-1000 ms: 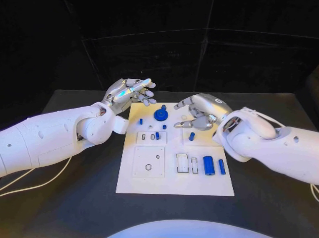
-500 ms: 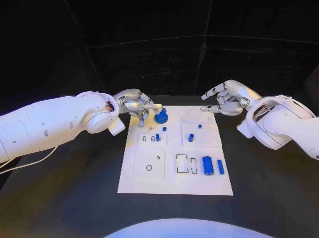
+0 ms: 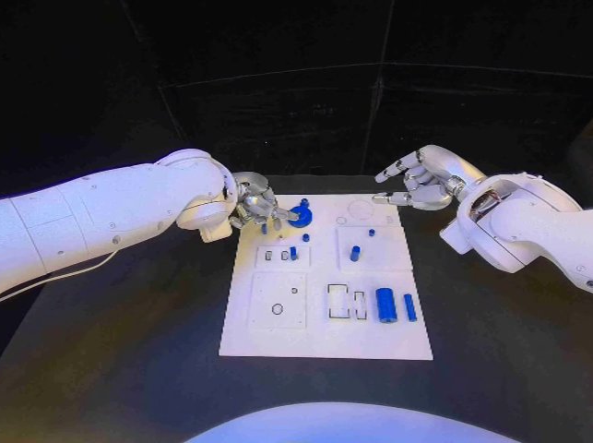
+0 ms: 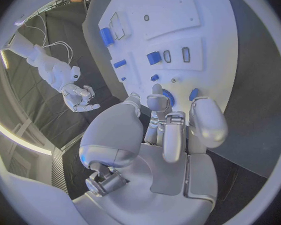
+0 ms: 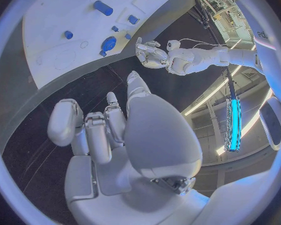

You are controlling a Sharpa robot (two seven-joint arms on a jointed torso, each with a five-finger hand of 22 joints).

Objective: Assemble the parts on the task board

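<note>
The white task board (image 3: 326, 328) lies in the middle of the black table. A blue round part (image 3: 301, 218) stands near its far edge, with a small blue peg (image 3: 304, 201) just behind it. My left hand (image 3: 256, 210) is low at the board's far left, its fingertips right beside the round part (image 4: 170, 97), and I see nothing in its grasp (image 4: 159, 135). My right hand (image 3: 422, 180) hovers beyond the board's far right corner, fingers apart and empty (image 5: 115, 130). A thick blue cylinder (image 3: 386, 305) and a slim blue bar (image 3: 410, 307) lie at the near right.
Several small blue pieces stand mid-board, among them one (image 3: 355, 253) at the centre and one (image 3: 292, 253) on the left. Open slots (image 3: 338, 302) and a square plate (image 3: 278, 300) with a hole fill the near half. Black table surrounds the board.
My left hand dropped from above the board's far left corner down to the round part. My right hand drew back off the board, past its far right corner, and spread its fingers.
</note>
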